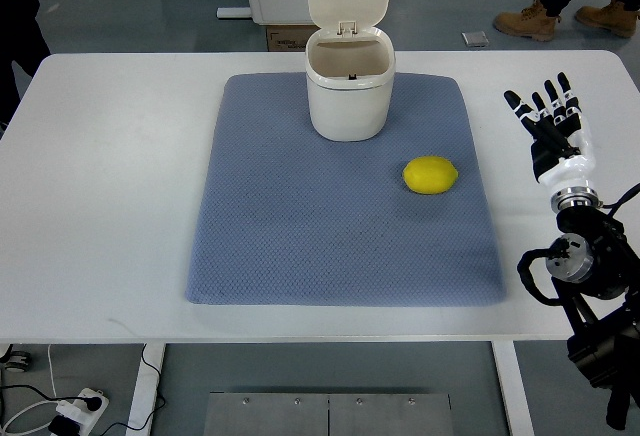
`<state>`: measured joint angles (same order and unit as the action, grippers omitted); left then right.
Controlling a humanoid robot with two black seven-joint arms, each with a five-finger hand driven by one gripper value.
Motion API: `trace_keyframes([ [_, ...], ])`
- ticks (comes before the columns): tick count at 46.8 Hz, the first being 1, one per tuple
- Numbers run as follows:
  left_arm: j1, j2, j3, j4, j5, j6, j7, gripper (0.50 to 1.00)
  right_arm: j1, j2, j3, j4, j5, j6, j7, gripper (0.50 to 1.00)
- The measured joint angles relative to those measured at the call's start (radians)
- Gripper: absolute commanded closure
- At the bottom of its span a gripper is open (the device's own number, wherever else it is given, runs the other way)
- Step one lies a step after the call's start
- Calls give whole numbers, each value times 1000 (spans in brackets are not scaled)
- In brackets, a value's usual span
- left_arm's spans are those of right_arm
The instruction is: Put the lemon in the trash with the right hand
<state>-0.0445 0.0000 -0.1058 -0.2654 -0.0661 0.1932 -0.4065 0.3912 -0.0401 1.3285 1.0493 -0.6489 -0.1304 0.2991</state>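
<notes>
Right hand (549, 121) sits out at the tabletop's (110, 186) right side, fingers spread and pointing away from the robot, palm empty, nothing gripped. Left arm's nowhere in shot.

Lemon (431, 175) lies on the blue mat (300, 236), right half, near the mat's right edge, well clear of the hand and a bit to the left of it. Trash bin (349, 91), white, stands upright at the mat's far-centre w/ its lid flipped open at the back, mouth clear. Lemon's near the bin but not touching, off toward the robot's side and to the right.

Nothing started yet by the look of it; the reach comes first.

Handling, my guess: lemon's firm, fairly light, waxy rind so a touch slippery, and rounded, so it'll likely roll if nudged from one side. Best bet prob. to come down from above and wrap fingers round the fat middle, thumb opposite, not the tapered ends. It won't bruise easily under a decent squeeze. Mat's textured, should help keep it put.

Somebody's boots (527, 22) on the floor beyond the tabletop, far right.
</notes>
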Motion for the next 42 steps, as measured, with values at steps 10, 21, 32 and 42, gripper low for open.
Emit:
trace_keyframes([
  [10, -1, 0, 0, 0, 0, -1, -1, 500, 0, -1, 0, 0, 0, 0, 0, 500],
  [21, 17, 0, -1, 0, 0, -1, 0, 500, 0, 0, 0, 0, 0, 0, 0, 500],
  [32, 23, 0, -1, 0, -1, 0, 0, 500, 0, -3, 1, 0, 0, 0, 0, 500],
  [42, 23, 0, -2, 0, -2, 0, 0, 500, 0, -3, 1, -1, 4, 0, 0, 500],
])
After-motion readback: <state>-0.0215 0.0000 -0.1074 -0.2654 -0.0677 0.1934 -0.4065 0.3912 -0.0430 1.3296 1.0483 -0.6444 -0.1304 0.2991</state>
